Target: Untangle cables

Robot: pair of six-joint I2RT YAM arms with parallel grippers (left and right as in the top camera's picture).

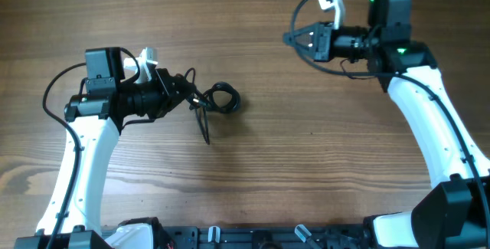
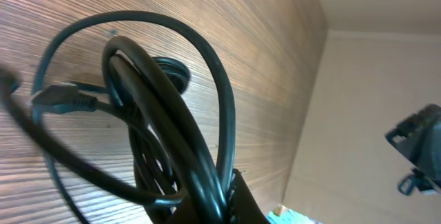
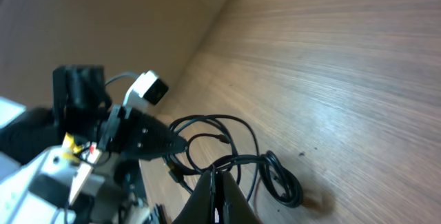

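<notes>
The cables [image 1: 218, 99] are a small black knotted bundle left of the table's middle, with a coil at the right end and one strand trailing toward the front. My left gripper [image 1: 182, 92] is shut on the bundle's left side. In the left wrist view several thick black strands [image 2: 165, 114] run into the jaws [image 2: 220, 203], and a dark plug end [image 2: 65, 98] hangs above the wood. My right gripper [image 1: 293, 37] is shut and empty, far off at the back right. Its wrist view shows its closed fingers [image 3: 215, 196] with the bundle [image 3: 275, 176] beyond them.
The wooden table [image 1: 321, 165] carries nothing else. A beige wall [image 2: 372, 79] stands past the table's far edge. Thick black arm wires loop by each wrist. A small teal object [image 2: 289, 216] shows at the bottom of the left wrist view.
</notes>
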